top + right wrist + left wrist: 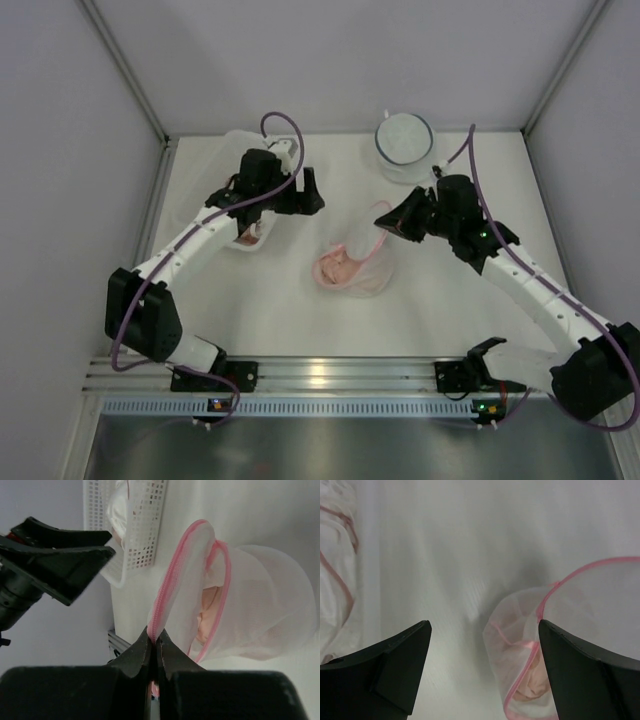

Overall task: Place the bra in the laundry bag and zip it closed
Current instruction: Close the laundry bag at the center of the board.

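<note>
A white mesh laundry bag (352, 262) with a pink zipper edge lies at the table's middle, its mouth open. A peach bra (211, 611) sits inside it, and shows through the mesh in the left wrist view (532, 677). My right gripper (388, 224) is shut on the bag's pink zipper edge (167, 587) and holds that lip up. My left gripper (305, 195) is open and empty, hovering above the table left of the bag (570, 630). In the right wrist view the left gripper's fingers (70, 560) show at the left.
A white perforated basket (243, 190) with pale garments stands at the back left under my left arm. A round mesh container (405, 143) stands at the back right. Grey walls close in the table on three sides.
</note>
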### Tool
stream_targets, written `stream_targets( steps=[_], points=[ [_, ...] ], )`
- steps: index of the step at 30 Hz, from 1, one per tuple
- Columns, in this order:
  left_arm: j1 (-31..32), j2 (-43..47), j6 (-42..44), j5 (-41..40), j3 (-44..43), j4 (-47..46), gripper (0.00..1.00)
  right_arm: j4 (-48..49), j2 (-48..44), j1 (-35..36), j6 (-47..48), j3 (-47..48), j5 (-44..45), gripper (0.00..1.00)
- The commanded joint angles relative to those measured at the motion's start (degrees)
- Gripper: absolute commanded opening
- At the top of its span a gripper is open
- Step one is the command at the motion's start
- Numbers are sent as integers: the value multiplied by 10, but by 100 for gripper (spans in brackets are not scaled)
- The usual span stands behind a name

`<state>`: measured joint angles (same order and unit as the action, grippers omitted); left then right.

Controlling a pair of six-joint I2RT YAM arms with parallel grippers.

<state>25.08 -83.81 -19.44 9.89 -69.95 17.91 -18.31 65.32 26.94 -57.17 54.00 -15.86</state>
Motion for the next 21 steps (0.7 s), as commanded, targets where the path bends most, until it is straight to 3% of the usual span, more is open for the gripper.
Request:
stream_targets(
  steps=[1,8,16,21],
  points=[
    [-4,35,40,120,30,12,94,24,-11,6,-4,8,14,0],
    [0,61,116,203,83,13,93,24,31,-3,-19,49,-15,0],
    [35,6,101,159,96,19,81,44,57,-9,-44,76,-22,0],
    [47,-12,92,135,102,19,67,46,82,-10,-39,104,-25,0]
  ],
)
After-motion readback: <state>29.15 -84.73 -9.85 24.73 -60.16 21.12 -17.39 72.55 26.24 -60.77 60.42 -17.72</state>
